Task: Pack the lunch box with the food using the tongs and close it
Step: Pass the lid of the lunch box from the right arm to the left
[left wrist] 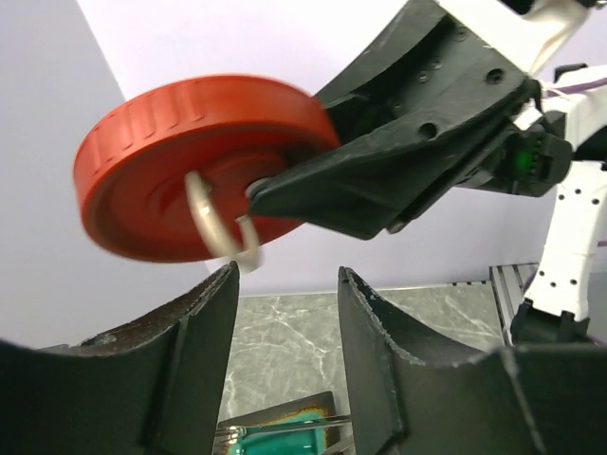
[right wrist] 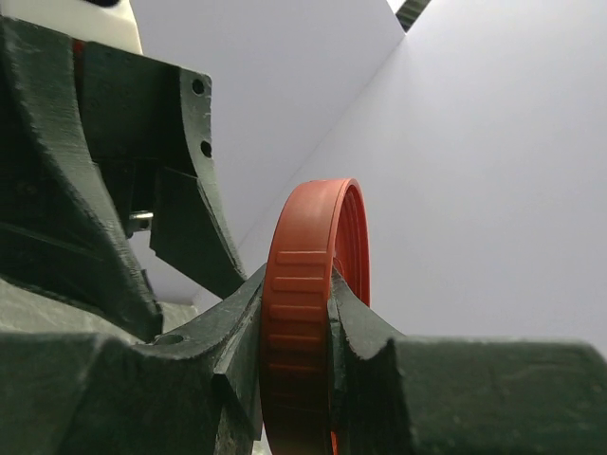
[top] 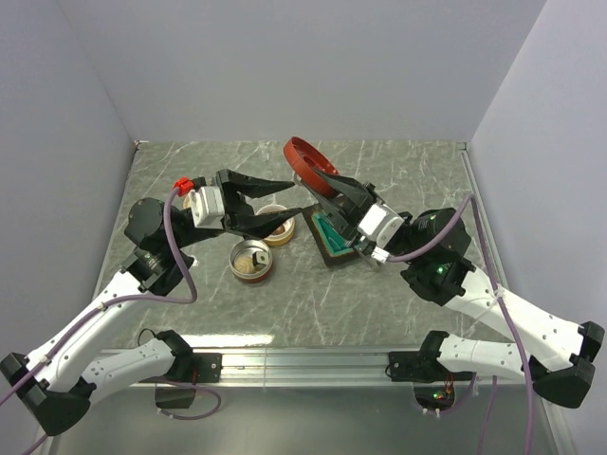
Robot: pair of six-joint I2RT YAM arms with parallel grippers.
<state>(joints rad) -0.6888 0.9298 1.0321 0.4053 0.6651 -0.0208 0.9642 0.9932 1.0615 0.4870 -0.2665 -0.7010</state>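
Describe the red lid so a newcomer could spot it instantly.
Above the marble table, find the right gripper near the teal tray. Clamped edge-on in its jaws is the lid: the only red disc, ribbed rim, metal ring.

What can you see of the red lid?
The red lid is a round, plastic-looking disc with a ribbed edge and a pale metal ring near the centre of one face. It is held on edge in the air, the right gripper clamped over its rim, one finger on each face. Nothing else touches it.
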